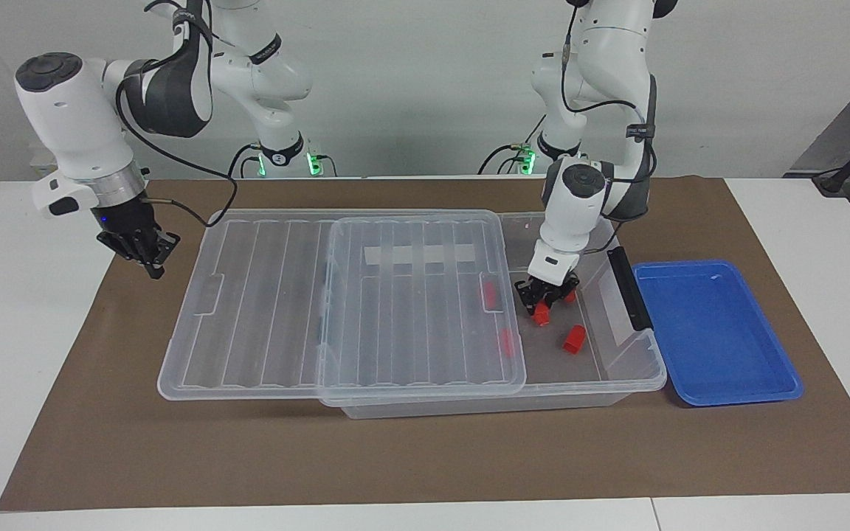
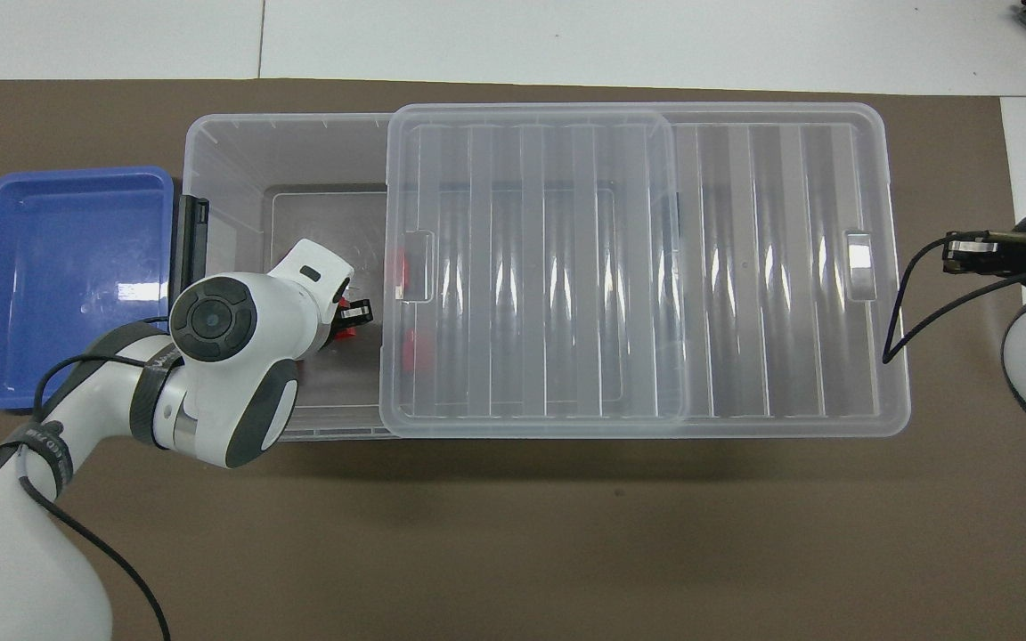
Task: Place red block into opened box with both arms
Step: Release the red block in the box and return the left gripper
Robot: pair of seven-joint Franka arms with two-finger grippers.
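Left gripper (image 1: 541, 304), fingers closed on small red plastic block (image 1: 541, 316), inside clear plastic storage box (image 1: 635, 369); right gripper (image 1: 146, 254), fingertips together and empty, hovers beside that box.

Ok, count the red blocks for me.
5, all in the clear box: first block and second block under the lid; third block in the left hand; fourth block beside it; fifth block loose. Others may be hidden.

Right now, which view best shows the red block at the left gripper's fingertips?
The facing view: the red block sits in plain sight under the left gripper, inside the opened box. In the overhead view the arm's wrist covers most of it; only a red sliver shows.
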